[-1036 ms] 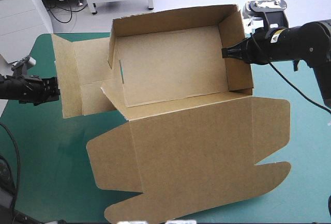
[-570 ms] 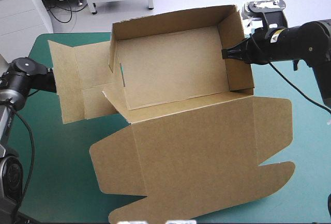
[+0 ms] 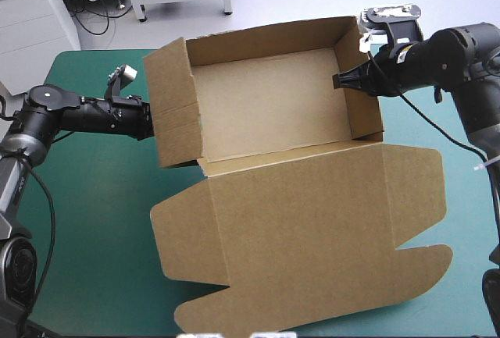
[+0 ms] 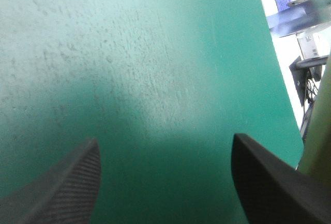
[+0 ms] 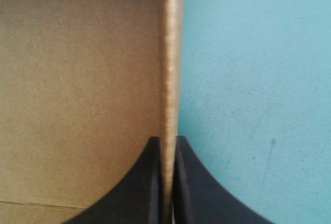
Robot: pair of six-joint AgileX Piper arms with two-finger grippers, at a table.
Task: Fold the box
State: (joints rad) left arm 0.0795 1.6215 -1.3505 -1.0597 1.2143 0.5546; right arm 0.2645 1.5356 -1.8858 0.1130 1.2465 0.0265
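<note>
The brown box stands as an open tray with its walls up. Its lid lies flat toward the table's front. My right gripper is shut on the top edge of the box's right wall, with the tray's inside on one side of it. My left gripper is at the outside of the raised left wall. In the left wrist view that gripper stands open over bare teal-green cover, and a pale strip of board shows beside one finger.
The box's back wall stands close to the table's far edge. The lid's rounded flaps reach near the front edge. Teal-green cover shows left of the box and beyond its right wall.
The left side panel, earlier tilted outward, now stands upright as a wall. My left arm has swung in to its outside. The whole box slid slightly right.
</note>
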